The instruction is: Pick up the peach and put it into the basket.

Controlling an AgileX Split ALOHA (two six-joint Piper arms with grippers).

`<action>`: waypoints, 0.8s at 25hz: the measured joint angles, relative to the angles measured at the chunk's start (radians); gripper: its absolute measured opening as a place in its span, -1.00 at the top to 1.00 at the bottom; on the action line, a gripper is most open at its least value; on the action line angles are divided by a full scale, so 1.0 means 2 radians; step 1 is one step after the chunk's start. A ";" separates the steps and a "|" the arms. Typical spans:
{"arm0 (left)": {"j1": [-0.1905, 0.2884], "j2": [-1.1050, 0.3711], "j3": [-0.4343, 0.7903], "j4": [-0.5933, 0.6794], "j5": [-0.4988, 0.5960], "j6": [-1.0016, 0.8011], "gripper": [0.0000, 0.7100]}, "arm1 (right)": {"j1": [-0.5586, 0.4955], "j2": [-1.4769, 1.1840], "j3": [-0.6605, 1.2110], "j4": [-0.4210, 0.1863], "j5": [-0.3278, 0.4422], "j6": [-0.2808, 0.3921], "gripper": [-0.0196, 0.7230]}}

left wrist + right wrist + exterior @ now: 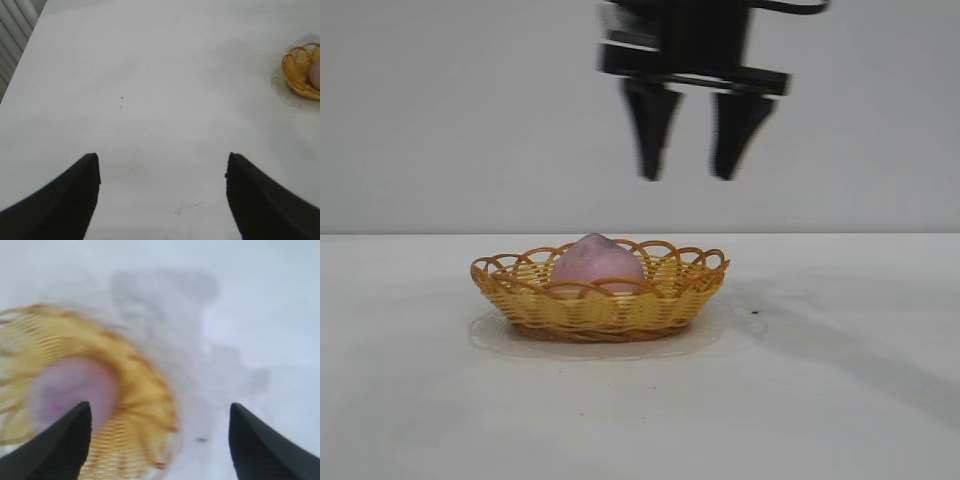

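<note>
The pink-mauve peach (597, 264) lies inside the yellow-orange wicker basket (600, 304) on the white table. My right gripper (688, 175) hangs open and empty well above the basket's right side, its fingers spread apart. In the right wrist view the peach (70, 390) and basket (135, 405) lie below, between and beside the open fingers of the gripper (160, 412). My left gripper (161, 162) is open and empty over bare table, far from the basket (299, 70), which shows at that view's edge with the peach (315, 75) in it.
The white table (840, 400) stretches around the basket. A small dark speck (754, 313) lies on the table just right of the basket. A plain grey wall stands behind.
</note>
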 joint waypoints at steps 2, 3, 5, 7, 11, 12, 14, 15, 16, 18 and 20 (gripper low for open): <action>0.000 0.000 0.000 0.000 0.000 0.000 -0.45 | -0.047 0.001 0.000 -0.002 0.005 0.005 -0.39; 0.000 0.000 0.000 0.000 0.000 0.000 -0.45 | -0.066 0.003 0.000 -0.003 0.008 0.007 -0.39; 0.000 0.000 0.000 0.000 0.000 0.000 -0.45 | -0.108 0.007 0.001 -0.005 0.011 0.014 -0.39; 0.000 0.000 0.000 0.000 0.000 0.000 -0.45 | -0.138 0.010 0.014 -0.007 0.009 0.019 -0.39; 0.000 0.000 0.000 0.000 0.000 0.000 -0.45 | -0.177 0.010 0.047 -0.007 -0.002 0.021 -0.39; 0.000 0.000 0.000 0.000 0.000 0.000 -0.45 | -0.184 0.010 0.054 -0.007 -0.004 0.021 -0.39; 0.000 0.000 0.000 0.000 0.000 0.000 -0.45 | -0.194 0.007 0.076 -0.007 -0.008 0.021 -0.39; 0.000 0.000 0.000 0.000 0.000 0.000 -0.45 | -0.199 0.002 0.090 -0.007 -0.010 0.021 -0.39; 0.000 0.000 0.000 0.000 0.000 0.000 -0.45 | -0.202 -0.004 0.103 -0.007 -0.012 0.021 -0.39; 0.000 0.000 0.000 0.000 0.000 0.000 -0.45 | -0.205 -0.035 0.145 -0.007 -0.025 0.021 -0.39; 0.000 0.000 0.000 0.000 0.000 0.000 -0.45 | -0.205 -0.079 0.192 -0.007 -0.041 0.021 -0.39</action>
